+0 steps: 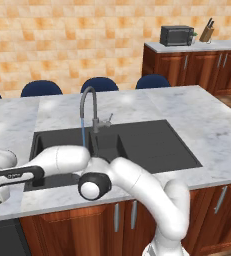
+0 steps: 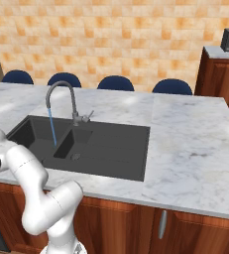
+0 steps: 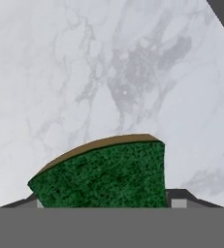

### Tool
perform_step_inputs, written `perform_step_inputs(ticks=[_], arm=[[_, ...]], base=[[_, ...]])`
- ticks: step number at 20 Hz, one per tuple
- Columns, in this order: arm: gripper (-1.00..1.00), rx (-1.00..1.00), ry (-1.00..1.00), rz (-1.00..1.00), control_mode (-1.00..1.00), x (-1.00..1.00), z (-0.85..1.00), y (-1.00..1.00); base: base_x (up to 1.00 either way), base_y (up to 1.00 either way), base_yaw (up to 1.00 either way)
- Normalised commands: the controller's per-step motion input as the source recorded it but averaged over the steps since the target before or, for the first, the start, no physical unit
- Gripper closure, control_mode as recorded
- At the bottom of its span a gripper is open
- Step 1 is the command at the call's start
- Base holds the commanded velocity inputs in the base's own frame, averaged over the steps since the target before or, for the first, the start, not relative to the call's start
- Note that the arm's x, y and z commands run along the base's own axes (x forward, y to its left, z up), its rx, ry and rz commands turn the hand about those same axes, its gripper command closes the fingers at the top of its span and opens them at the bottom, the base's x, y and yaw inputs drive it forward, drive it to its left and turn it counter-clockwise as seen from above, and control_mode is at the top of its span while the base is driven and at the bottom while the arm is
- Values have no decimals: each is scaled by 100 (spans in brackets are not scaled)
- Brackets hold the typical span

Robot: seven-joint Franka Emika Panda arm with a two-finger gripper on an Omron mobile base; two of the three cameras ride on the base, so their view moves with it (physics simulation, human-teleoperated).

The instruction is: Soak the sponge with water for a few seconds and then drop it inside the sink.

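**Robot arm closes on sponge at edge of kitchen island**

A white robot arm reached low and far to its left across the marble counter (image 1: pixel 197 120) of a kitchen island, its gripper (image 3: pixel 104 206) set around the sponge (image 3: pixel 106 177). In the hand view, the sponge's dark green scouring face filled the space between the two finger tips, one at each side, with a thin yellow-brown edge along its top and the pale veined marble beyond. The jaws stood partly closed, a finger against each side of the block; whether the sponge had left the counter could not be told. In the left base view, a sliver of green and yellow showed beneath the hand at the far left edge of the picture, on the counter to the left of the sink (image 1: pixel 152 145) and outside its basins.

The dark double-basin sink sat sunk into the island, with a flat drainboard section on its right. The grey gooseneck faucet (image 1: pixel 89 107) curved over the left basin, and the water (image 1: pixel 83 131) fell from its spout in a thin blue stream, well apart from the sponge. Four blue chair backs (image 1: pixel 99 84) lined the far side of the island before an orange tiled wall. A microwave (image 1: pixel 176 35) and a knife block (image 1: pixel 206 33) stood on a separate wooden cabinet at the rear right.
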Motion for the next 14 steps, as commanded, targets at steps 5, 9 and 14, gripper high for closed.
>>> perform_step_inputs(ticks=[5, 9, 14], arm=[[100, 0, -18, 12, -100, -8, 64, -25], [100, 0, -21, 16, -100, -22, 89, -31], [100, 1, -17, 16, -100, -19, 80, -44]], base=[[0, 0, 0], [0, 0, 0], [0, 0, 0]])
